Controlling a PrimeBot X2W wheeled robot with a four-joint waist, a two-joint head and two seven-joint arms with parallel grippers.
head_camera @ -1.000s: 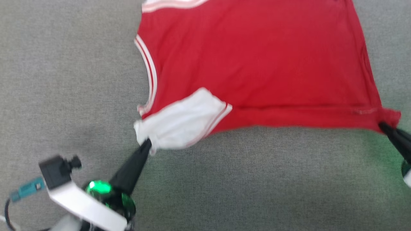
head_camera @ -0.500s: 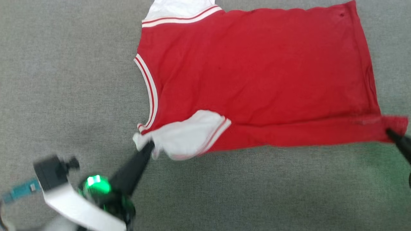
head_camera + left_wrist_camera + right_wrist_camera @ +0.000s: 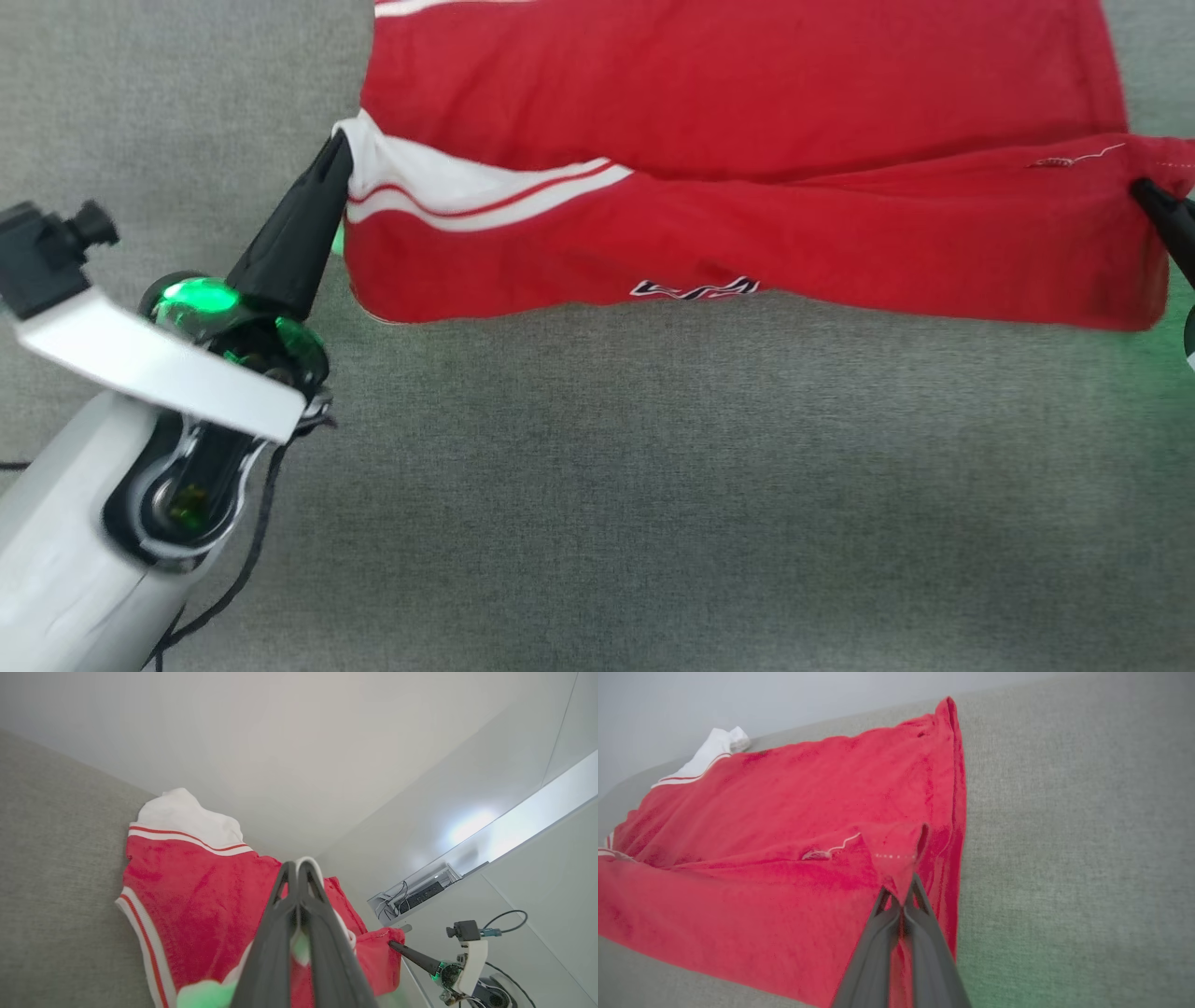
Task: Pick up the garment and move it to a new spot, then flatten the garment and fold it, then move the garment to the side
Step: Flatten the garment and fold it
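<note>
Head view | left claw (image 3: 338, 149) clamped on garment (image 3: 747, 93) | right claw (image 3: 1139, 189) clamped on garment

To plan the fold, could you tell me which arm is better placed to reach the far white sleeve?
Left, probably: the left pincer grips the garment on the sleeve side; the right pincer holds the opposite hem corner.

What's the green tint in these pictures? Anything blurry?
Head view: a green lamp behind the left hand glows; left wrist view: its glow is a fuzzy blob against the garment; right wrist view: green tint on the grey surface.
</note>
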